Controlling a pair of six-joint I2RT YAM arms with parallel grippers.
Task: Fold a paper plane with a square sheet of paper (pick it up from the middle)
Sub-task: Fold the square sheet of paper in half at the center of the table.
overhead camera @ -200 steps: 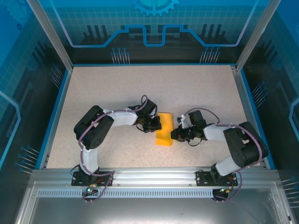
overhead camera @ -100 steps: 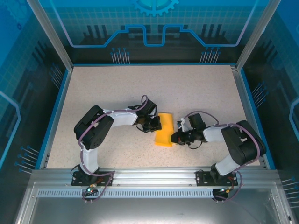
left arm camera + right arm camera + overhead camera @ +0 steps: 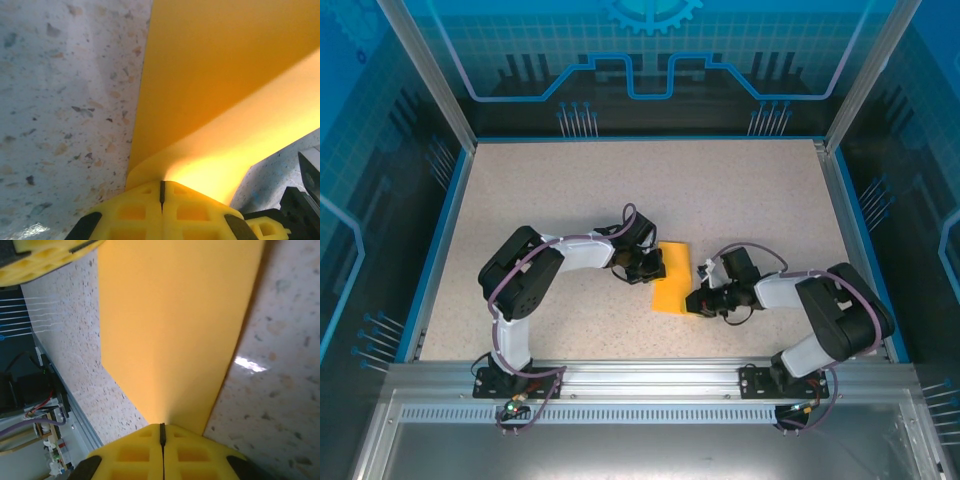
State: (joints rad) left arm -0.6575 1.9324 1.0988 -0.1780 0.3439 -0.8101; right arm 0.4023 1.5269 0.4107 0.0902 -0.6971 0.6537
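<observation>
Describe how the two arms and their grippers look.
Both the left arm and right arm have bulky black joint housings joined by white links, with a thin purplish cable looping along each. The left gripper and right gripper are yellow, moulded with square pockets.

Plain orange-yellow sheet of paper (image 3: 671, 277), beige table (image 3: 560, 190) with fine grey speckles.

no readable text, labels or numbers

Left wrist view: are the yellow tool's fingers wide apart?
No, the left tool has its fingers shut to a thin seam, pinching the edge of the orange paper.
</observation>
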